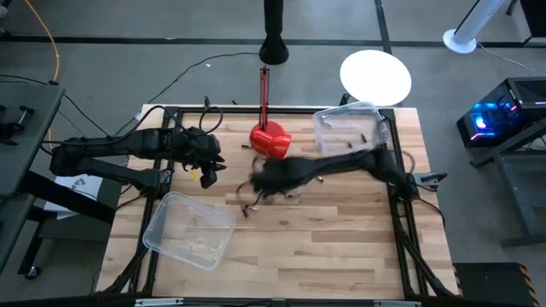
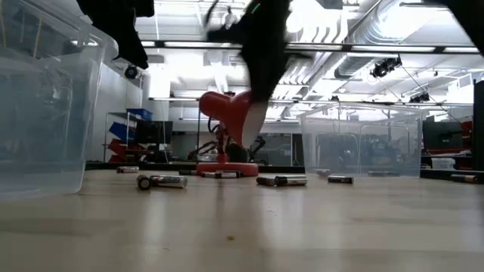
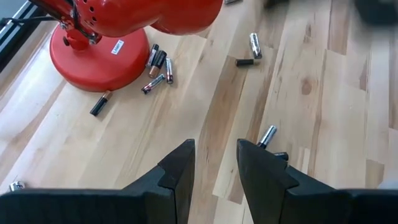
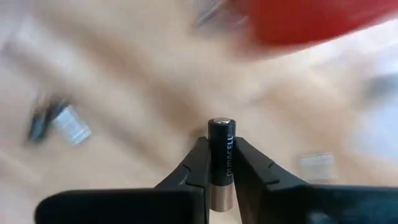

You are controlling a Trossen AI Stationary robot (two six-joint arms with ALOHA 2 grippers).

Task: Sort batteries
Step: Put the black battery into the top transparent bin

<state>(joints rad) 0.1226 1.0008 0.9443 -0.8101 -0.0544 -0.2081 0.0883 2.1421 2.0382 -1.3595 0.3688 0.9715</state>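
Wooden bench (image 1: pixel 281 247) carries two clear bins and a red stand (image 1: pixel 270 140). Right tool (image 4: pixel 221 163) is clamped on one black-and-copper battery (image 4: pixel 221 162), held upright between its fingers, above the bench centre. Left tool (image 3: pixel 216 165) hovers with fingers apart and nothing between them. Loose batteries (image 3: pixel 157 68) lie ahead of it, beside the red stand's base.

We see the right arm stretched across the table's middle, its gripper (image 4: pixel 220 163) clamped on a battery (image 4: pixel 221 165) that stands upright between the fingers. The left arm reaches in from the left; left gripper (image 3: pixel 216 163) parted, holding nothing.
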